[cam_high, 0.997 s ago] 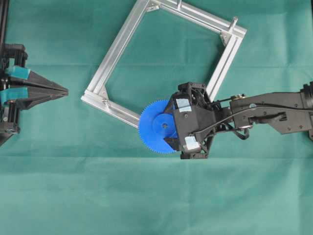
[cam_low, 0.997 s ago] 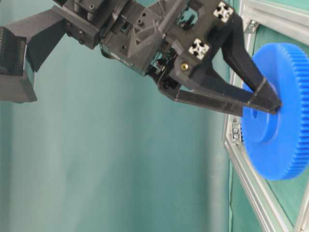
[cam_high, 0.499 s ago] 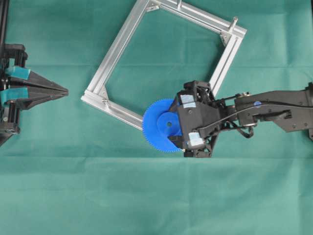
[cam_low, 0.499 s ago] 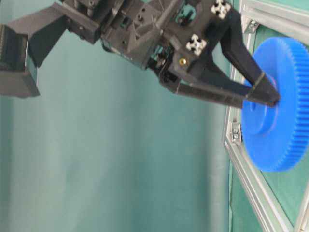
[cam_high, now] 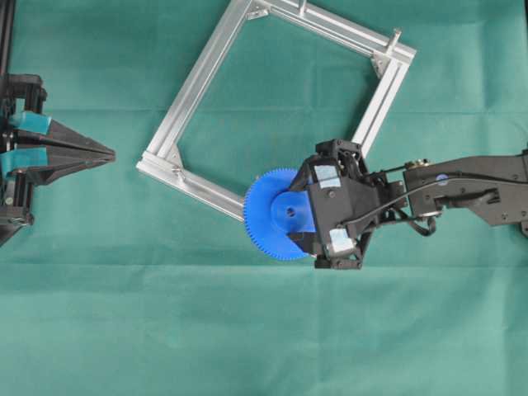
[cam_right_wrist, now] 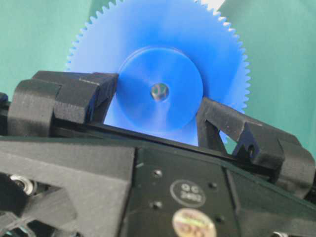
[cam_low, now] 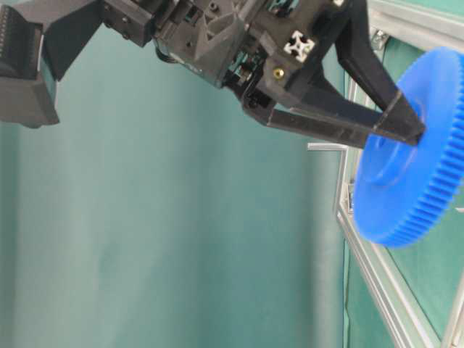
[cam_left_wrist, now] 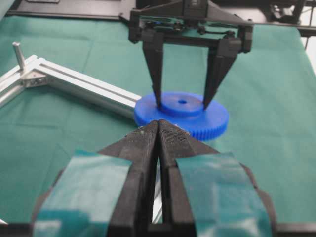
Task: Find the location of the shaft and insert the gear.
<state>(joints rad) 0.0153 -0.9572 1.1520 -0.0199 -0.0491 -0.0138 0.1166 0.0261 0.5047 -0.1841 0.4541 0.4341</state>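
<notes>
The right gripper (cam_high: 302, 221) is clamping the gear (cam_high: 279, 214) by its raised hub, with its 2 jaws pressing on opposite sides of that hub, as the left wrist and right wrist views show. The gear is lying roughly flat, slightly tilted, with its small centre hole facing up. It is sitting over the lower right corner of the aluminium frame (cam_high: 198, 78), overlapping the frame's lower rail, above the green cloth (cam_high: 165, 330) covering the desk. In the table-level view the gear is looking tilted against the frame's edge.

The left gripper (cam_high: 103, 153) is resting at the left edge of the overhead view, well apart from the frame and gear, with its jaws pressed together and holding nothing.

An upright silver peg (cam_left_wrist: 19, 55) is standing on a frame corner; the shaft cannot be made out with certainty.
</notes>
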